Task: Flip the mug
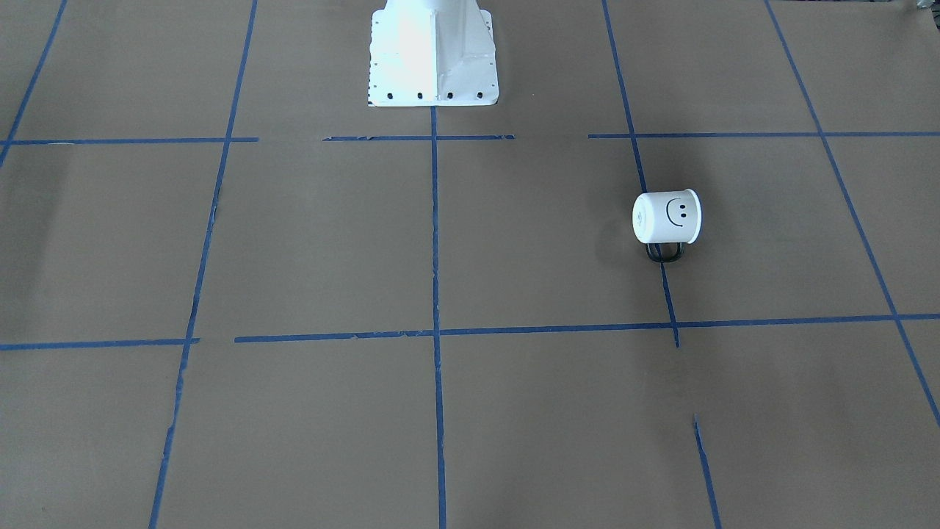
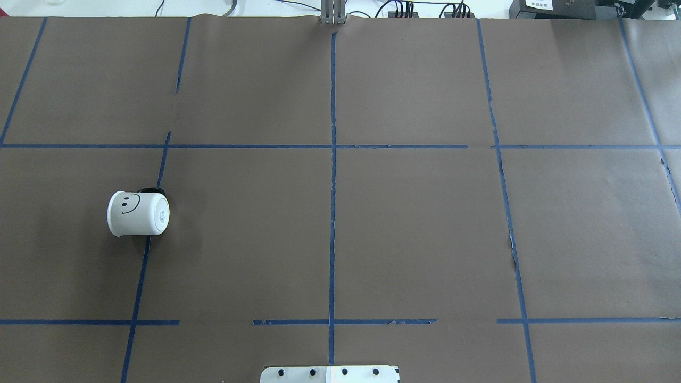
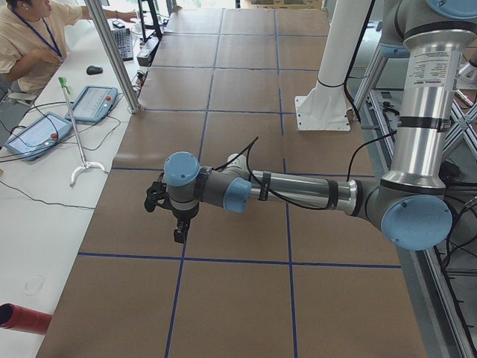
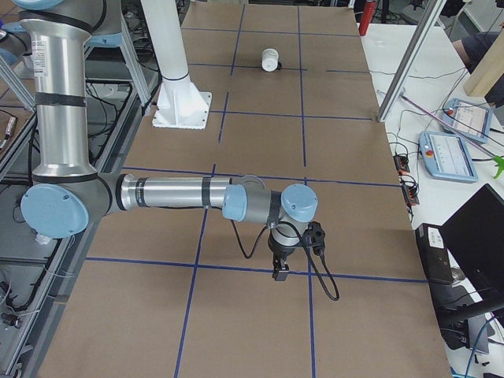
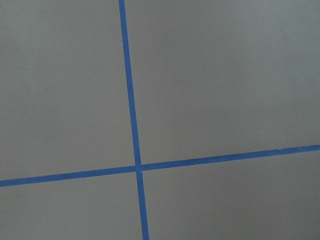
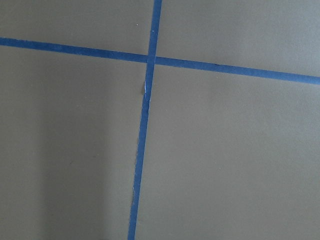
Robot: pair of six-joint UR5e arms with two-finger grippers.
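Note:
The white mug (image 1: 667,217) with a black smiley face lies on its side on the brown paper table, on my left side, and also shows in the overhead view (image 2: 138,214). Its flat base faces the table's middle. Its black handle (image 1: 665,252) points to the far side from me. It shows small and far in the exterior right view (image 4: 270,59). My left gripper (image 3: 179,235) hangs high over the table in the exterior left view only. My right gripper (image 4: 279,272) shows in the exterior right view only. I cannot tell whether either is open or shut. Both wrist views show only paper and tape.
Blue tape lines (image 2: 333,175) divide the table into a grid. My white base plate (image 1: 433,55) stands at the near edge. A side table with teach pendants (image 3: 93,103), a metal post (image 3: 112,52) and an operator (image 3: 30,37) runs along the far edge.

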